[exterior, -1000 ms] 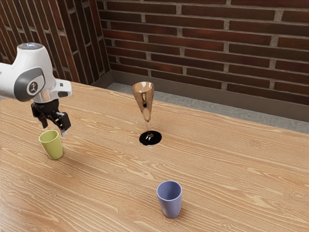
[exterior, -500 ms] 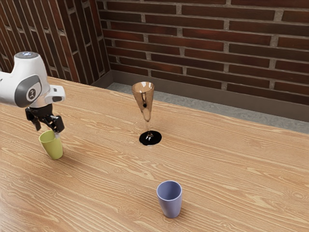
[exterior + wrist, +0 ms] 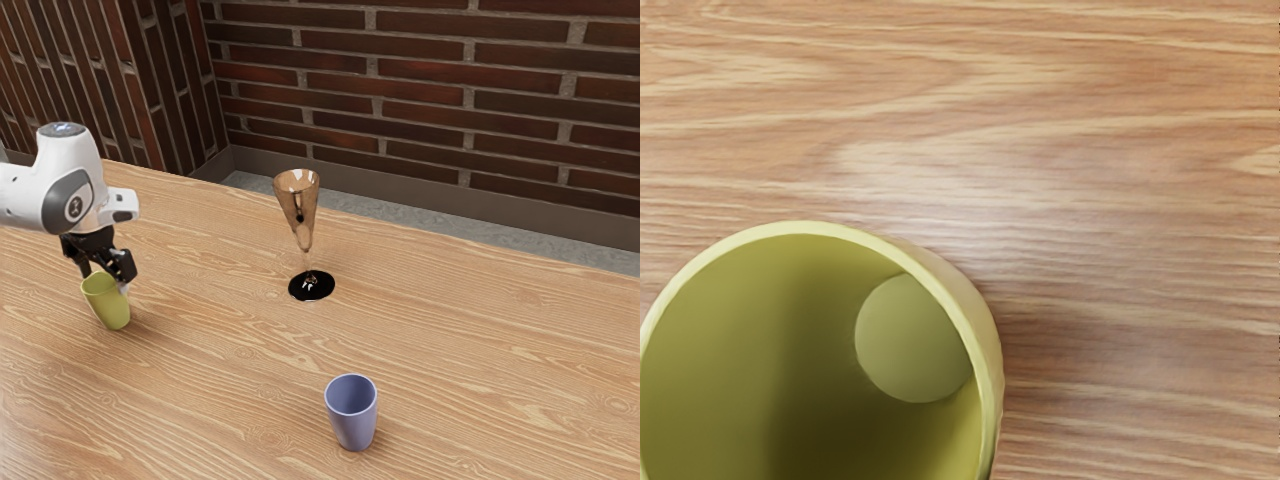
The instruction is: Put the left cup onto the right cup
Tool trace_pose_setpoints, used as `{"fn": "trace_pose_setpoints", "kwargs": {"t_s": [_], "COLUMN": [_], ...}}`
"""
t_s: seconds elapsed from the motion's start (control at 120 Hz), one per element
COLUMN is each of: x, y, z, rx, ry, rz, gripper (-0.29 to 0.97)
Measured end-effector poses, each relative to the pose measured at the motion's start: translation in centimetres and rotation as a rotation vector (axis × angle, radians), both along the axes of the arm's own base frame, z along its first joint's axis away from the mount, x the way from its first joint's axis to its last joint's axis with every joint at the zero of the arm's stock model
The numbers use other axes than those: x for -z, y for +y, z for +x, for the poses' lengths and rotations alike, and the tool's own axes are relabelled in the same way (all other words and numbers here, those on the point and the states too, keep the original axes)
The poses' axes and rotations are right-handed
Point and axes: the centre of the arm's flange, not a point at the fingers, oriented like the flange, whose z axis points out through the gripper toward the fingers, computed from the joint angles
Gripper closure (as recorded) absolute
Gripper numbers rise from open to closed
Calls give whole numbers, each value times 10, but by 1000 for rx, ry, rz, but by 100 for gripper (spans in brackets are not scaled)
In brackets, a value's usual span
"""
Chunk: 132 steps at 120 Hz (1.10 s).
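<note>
The green cup (image 3: 107, 303) stands upright on the wooden table (image 3: 450, 330) at the exterior view's left. My gripper (image 3: 102, 274) hangs right over its rim, fingers open and pointing down, one fingertip (image 3: 123, 270) showing beside the rim on the side toward the exterior view's right. In the wrist view the green cup (image 3: 790, 360) lies just under my hand, its hollow inside and round bottom in sight. The blue cup (image 3: 351, 410) stands upright near the table's front, just right of the exterior view's middle.
A tall copper-tinted wine glass (image 3: 299, 225) on a black foot (image 3: 311, 286) stands mid-table between the two cups. Brick walls close off the back and the exterior view's left. A grey floor strip (image 3: 480, 228) runs behind the table's far edge.
My hand has moved toward the exterior view's left and come down, from beside and above the green cup to right over its rim. Both cups and the glass have stayed put.
</note>
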Motion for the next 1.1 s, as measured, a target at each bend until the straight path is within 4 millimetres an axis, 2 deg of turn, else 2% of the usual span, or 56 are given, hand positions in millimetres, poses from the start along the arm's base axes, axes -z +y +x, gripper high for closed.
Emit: {"fn": "trace_pose_setpoints", "kwargs": {"t_s": [0.183,0.308,0.483,0.908,1.1], "x": [15,17,19,26,37], "y": [-5,-11,-8,-6,1], "z": [8,13,19,16,13], "rx": [19,37,40,40,24], "ry": [6,-1,-8,-1,9], "rz": [-6,-7,-5,-15,-19], "gripper": [0,0,0,0,1]}}
